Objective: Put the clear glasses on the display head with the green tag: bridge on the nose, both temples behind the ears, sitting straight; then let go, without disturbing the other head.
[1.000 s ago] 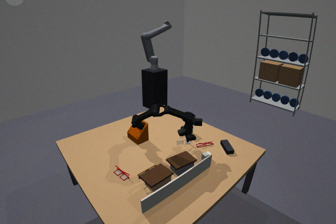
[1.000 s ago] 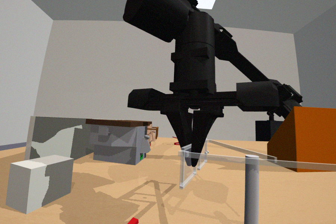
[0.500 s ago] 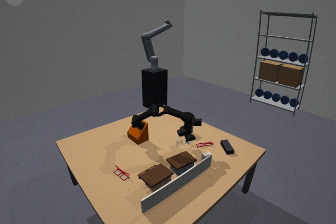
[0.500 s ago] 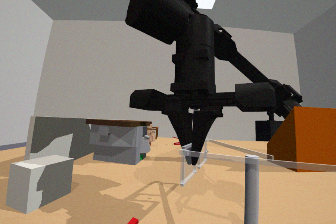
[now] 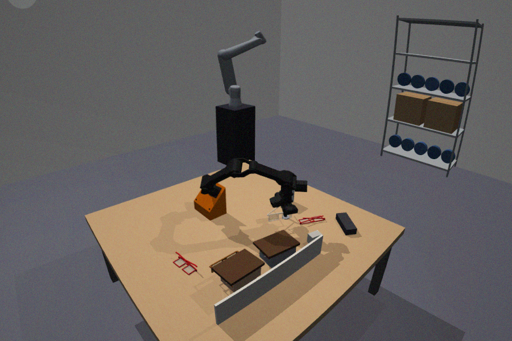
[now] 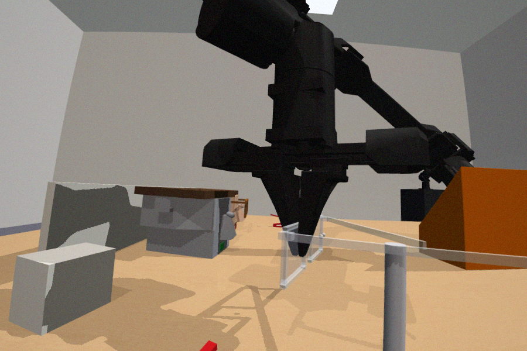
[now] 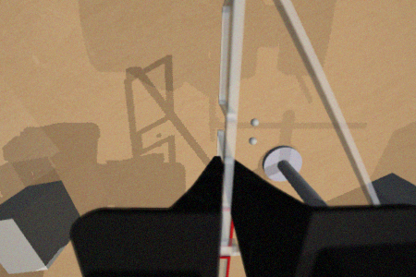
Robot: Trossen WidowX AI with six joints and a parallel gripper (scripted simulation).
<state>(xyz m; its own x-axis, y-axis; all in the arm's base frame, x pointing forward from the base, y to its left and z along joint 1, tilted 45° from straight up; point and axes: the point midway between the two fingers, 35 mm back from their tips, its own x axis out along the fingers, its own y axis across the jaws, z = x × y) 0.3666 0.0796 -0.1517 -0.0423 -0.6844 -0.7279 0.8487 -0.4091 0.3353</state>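
My gripper (image 5: 286, 214) (image 6: 298, 251) (image 7: 221, 162) points down, shut on the front frame of the clear glasses (image 5: 268, 217) (image 6: 283, 261) (image 7: 237, 57), near the bridge. The glasses hang above the table, lenses below the fingers' sides and both temples spread, pointing away from the grey head. The grey head (image 6: 178, 221), with the green tag (image 6: 222, 245) low on its front, stands left of the gripper in the exterior view, face turned toward it. The other head (image 5: 240, 280) is beige, under a brown slab, and wears brown glasses (image 5: 225, 258). The far lens is partly hidden by the fingers.
A grey post (image 6: 394, 296) stands near the glasses. A low wall (image 5: 268, 278) runs behind both heads; a pale block (image 5: 313, 235) (image 6: 78, 287) (image 7: 18, 246) stands by its end. Red glasses (image 5: 312, 219), a black box (image 5: 346, 223) and an orange wedge (image 5: 213, 204) (image 6: 493, 219) are around.
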